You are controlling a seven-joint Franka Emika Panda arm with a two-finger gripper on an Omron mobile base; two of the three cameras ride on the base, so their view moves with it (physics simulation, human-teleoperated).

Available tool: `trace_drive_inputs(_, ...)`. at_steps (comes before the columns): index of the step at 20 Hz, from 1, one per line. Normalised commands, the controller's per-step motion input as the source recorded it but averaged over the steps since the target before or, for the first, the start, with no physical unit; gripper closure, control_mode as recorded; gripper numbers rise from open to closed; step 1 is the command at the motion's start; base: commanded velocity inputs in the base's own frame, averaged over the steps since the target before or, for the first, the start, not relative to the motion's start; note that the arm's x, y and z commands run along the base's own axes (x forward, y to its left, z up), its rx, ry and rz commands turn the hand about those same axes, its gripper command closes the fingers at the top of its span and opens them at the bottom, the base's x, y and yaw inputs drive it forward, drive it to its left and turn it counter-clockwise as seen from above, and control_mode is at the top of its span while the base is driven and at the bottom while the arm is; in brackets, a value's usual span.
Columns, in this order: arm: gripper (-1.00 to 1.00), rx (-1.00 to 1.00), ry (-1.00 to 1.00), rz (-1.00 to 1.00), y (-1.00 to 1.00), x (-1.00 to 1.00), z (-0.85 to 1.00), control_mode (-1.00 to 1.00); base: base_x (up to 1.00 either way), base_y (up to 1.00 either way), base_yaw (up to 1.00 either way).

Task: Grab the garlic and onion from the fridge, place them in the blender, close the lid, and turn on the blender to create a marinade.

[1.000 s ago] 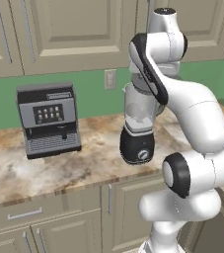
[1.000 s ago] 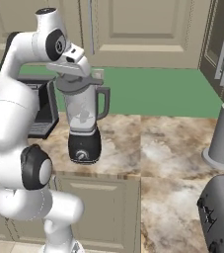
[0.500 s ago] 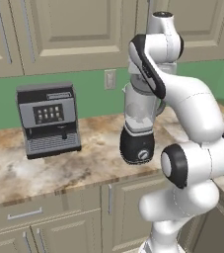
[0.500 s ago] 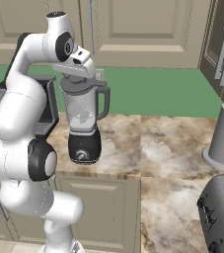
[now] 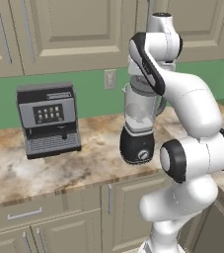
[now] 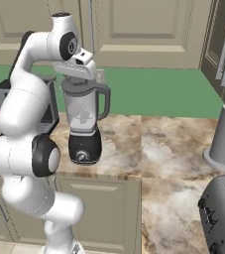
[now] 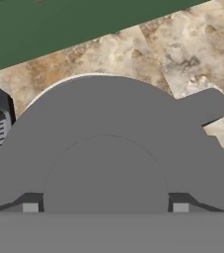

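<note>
The hand (image 7: 105, 207) sits right on top of the lid (image 7: 108, 143), its two finger tips (image 7: 30, 206) standing either side of the lid's raised centre knob, set wide enough to bracket it; whether they actually press on the knob cannot be told. The lid lies flat directly beneath the hand, covering the top of the blender (image 6: 84, 124). In the right base view the hand (image 6: 77, 69) is seen pressed down onto the jar's top. Below the hand the clear jar stands upright on its rounded black base with the silver knob, on the marble-patterned worktop (image 6: 173, 149). The jar's grey handle (image 7: 205, 106) juts out to one side. The coffee machine (image 5: 48, 118) stands on the same worktop, well apart from the hand. A grey toaster (image 6: 220, 211) sits farther off.
</note>
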Motion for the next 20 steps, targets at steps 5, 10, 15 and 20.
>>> trace_drive_inputs(5, 1.00, 0.00, 0.02, 0.00, 0.10, 0.19, -0.20, -1.00, 0.00, 0.00, 0.00)
trace_drive_inputs(10, 1.00, 0.00, -0.01, 0.00, 0.05, 0.46, -0.10, -1.00, 0.00, 0.00, 0.00)
trace_drive_inputs(15, 1.00, 0.00, -0.05, -0.01, 0.03, 0.22, 0.00, -1.00, 0.00, 0.00, 0.00)
trace_drive_inputs(20, 1.00, 0.00, -0.04, -0.01, 0.06, 0.14, -0.17, -1.00, 0.00, 0.00, 0.00)
